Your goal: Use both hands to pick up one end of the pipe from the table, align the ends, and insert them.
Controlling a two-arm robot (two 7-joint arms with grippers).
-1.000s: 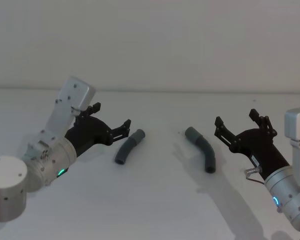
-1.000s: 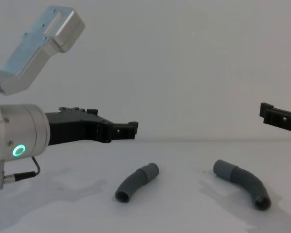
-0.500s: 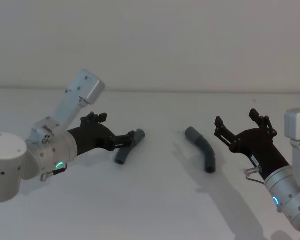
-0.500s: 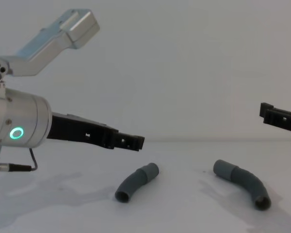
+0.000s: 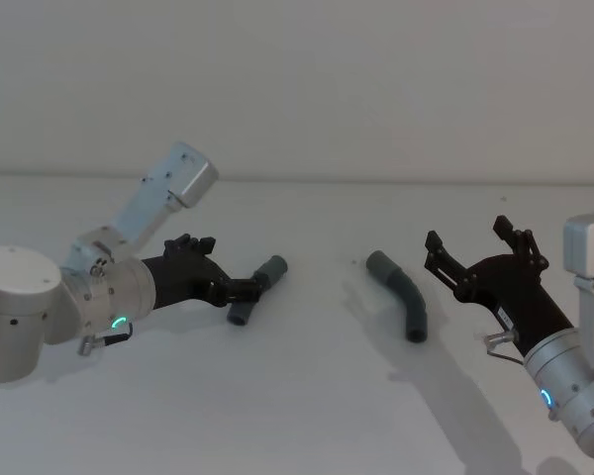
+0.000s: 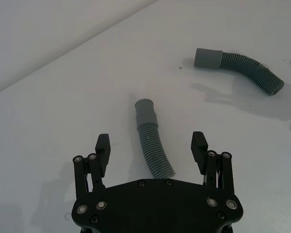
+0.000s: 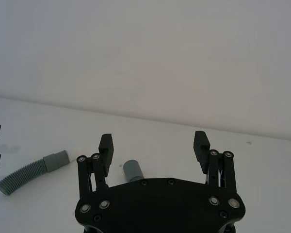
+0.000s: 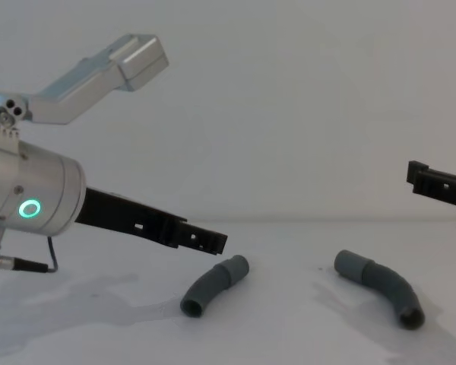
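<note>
— What is the left gripper (image 6: 151, 143) doing?

— Its two black fingers (image 6: 103, 145) are spread wide. Nothing is in them. It leans down low over the table (image 5: 307, 406), on the left side.

— What is under it?

— The left pipe piece (image 8: 213, 283). From the wrist camera, the bumpy middle of that piece lies right between the two fingers. From the chest camera, the fingertips hang just above its far end, with a small gap. They are not touching it.

— How does that piece lie?

— Flat on the table. It is bent a little. Its smooth wide collar (image 6: 145, 109) points away from the robot.

— And the right gripper (image 5: 468, 236)?

— It is spread wide too, and it holds nothing. It hangs in the air on the right side, up off the table.

— Where is the other piece?

— The right pipe piece (image 5: 401, 300) lies flat on the table, near the right gripper but apart from it. It is bent too. Its smooth end points toward the middle and the back of the table.

— Are the two pieces close together?

— No. They lie well apart, with bare white table between them.
</note>
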